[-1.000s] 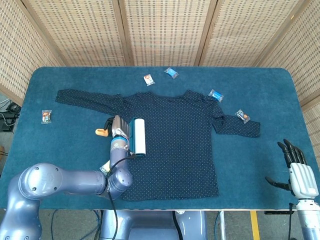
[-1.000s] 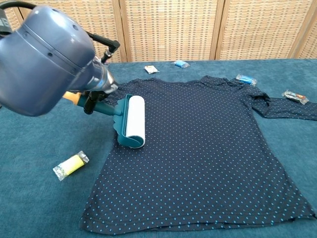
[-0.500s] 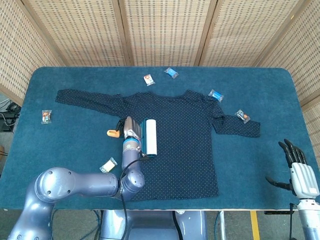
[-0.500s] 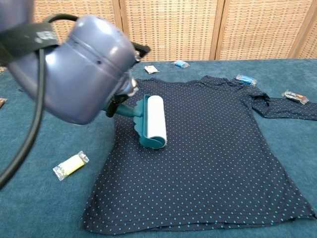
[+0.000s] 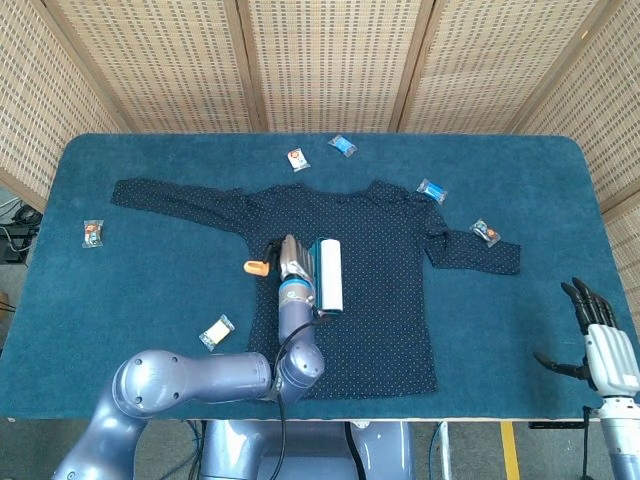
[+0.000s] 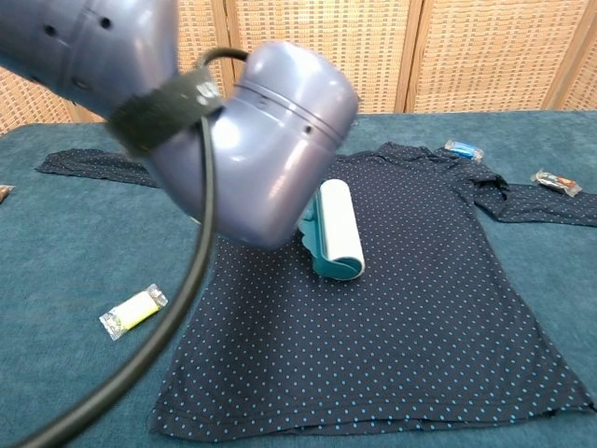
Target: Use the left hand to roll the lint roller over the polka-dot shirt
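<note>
Lint roller [image 5: 329, 276]: white drum lying flat on the chest of the polka-dot shirt [image 5: 380, 300], which is spread across the blue counter [image 5: 150, 290]. Drum's long axis runs near-to-far; handle extends toward the robot's left, orange end cap showing just off the shirt's edge. Left hand [image 5: 292, 262]: fingers wrapped round the handle, so the drum sits immediately to the right of them. In the chest view the arm hides the grip. Right hand [image 5: 604, 350]: at the counter's near right corner, well apart from the shirt, fingers spread, holding nothing. Rolling direction, judged: sideways across the shirt, perpendicular to the drum.
</note>
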### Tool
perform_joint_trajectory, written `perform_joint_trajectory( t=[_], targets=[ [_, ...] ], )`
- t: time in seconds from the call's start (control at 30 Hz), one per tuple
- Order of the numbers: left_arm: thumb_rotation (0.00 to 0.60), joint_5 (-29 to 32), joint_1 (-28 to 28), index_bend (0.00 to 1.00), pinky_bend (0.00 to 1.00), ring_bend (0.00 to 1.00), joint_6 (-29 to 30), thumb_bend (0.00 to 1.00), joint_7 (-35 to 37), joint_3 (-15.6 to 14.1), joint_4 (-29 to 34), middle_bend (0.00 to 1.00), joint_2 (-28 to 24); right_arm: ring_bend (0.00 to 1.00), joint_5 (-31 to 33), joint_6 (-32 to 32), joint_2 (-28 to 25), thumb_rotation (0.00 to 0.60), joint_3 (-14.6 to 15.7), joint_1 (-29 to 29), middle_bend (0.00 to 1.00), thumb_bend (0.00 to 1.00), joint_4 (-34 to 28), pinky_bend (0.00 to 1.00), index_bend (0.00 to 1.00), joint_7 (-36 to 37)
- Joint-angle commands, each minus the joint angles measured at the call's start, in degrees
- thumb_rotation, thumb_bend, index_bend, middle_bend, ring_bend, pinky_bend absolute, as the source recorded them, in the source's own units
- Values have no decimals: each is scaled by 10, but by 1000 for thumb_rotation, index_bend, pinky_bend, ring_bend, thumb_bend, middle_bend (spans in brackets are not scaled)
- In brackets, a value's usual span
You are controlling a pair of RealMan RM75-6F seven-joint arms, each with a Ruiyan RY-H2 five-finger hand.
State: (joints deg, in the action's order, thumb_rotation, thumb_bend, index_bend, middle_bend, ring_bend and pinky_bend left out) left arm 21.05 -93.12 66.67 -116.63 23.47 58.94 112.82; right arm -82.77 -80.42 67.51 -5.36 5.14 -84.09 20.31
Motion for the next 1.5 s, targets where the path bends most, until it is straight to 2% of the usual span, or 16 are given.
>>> perform_joint_trajectory(
  t=[0.03,0.23,0.43,0.63,0.77,1.07,1.23,1.5],
  targets=[
    [600,-8,-11,909,718,814,-7,893,-22,14,-22,931,23,0,4,4,1,600,-1,1,0,131,3,0,0,2],
    [600,-21,5,909,718,814,2,893,-32,17,-4,931,19,0,3,4,2,600,-1,2,0,131,4,0,0,0],
    [600,-38,40,909,718,814,23,893,-28,5,57,931,-12,0,-2,2,3,600,3,2,0,130,-1,0,0,-11],
    [600,-55,92,909,718,814,43,893,-7,-20,140,931,-67,0,-15,-9,4,600,8,0,0,131,-11,0,0,-31],
    [600,-69,127,909,718,814,51,893,10,-47,200,931,-111,0,-19,-13,5,600,9,0,0,131,-17,0,0,-42],
    [600,-101,173,909,718,814,45,893,51,-91,279,931,-173,0,-22,-18,5,600,10,-1,0,130,-22,0,0,-52],
    [600,-111,174,909,718,814,38,894,70,-98,287,931,-180,0,-24,-19,5,600,12,-1,0,131,-25,0,0,-56],
    [600,-105,146,909,718,814,32,894,68,-90,255,931,-147,0,-19,-16,4,600,10,-1,0,130,-23,0,0,-50]
  ],
)
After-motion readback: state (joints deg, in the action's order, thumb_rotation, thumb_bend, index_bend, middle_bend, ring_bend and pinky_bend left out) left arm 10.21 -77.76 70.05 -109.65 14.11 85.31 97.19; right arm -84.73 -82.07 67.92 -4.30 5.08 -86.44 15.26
